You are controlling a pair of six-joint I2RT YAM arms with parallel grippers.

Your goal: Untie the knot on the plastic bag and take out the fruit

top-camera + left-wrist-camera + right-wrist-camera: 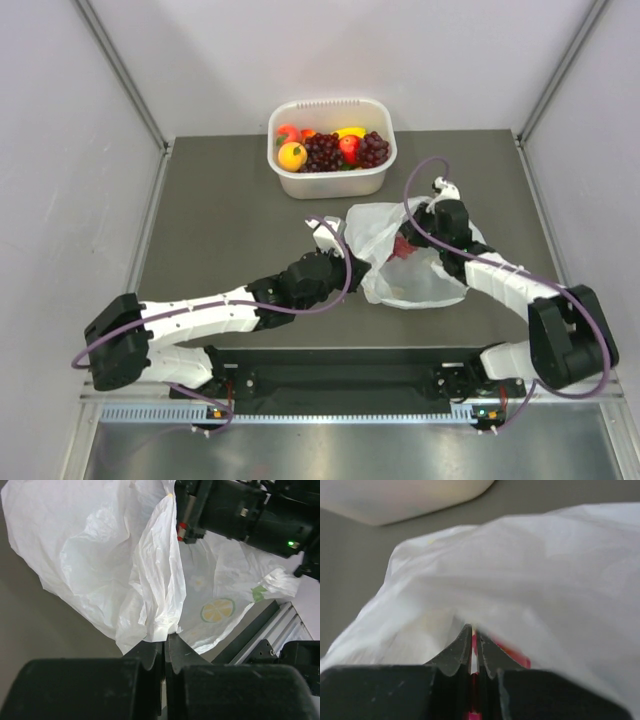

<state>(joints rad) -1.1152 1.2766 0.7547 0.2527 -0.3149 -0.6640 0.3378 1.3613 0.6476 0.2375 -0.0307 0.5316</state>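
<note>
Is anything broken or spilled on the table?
No, nothing is spilled or broken. The plastic bag lies crumpled because the left gripper pinches it and the right gripper is inside it, and something red shows inside. The other fruit sits neatly in the white tub.

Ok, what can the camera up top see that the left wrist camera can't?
Only the top view shows the rigid white plastic tub of colourful fruit at the far side, both whole arms, and a red thing inside the thin, crinkly white plastic bag. Only the left wrist view shows a lemon-slice picture printed on that bag, and, up close, the left tool pinching a fold of it. Both show the bag and the dark grey table.
</note>
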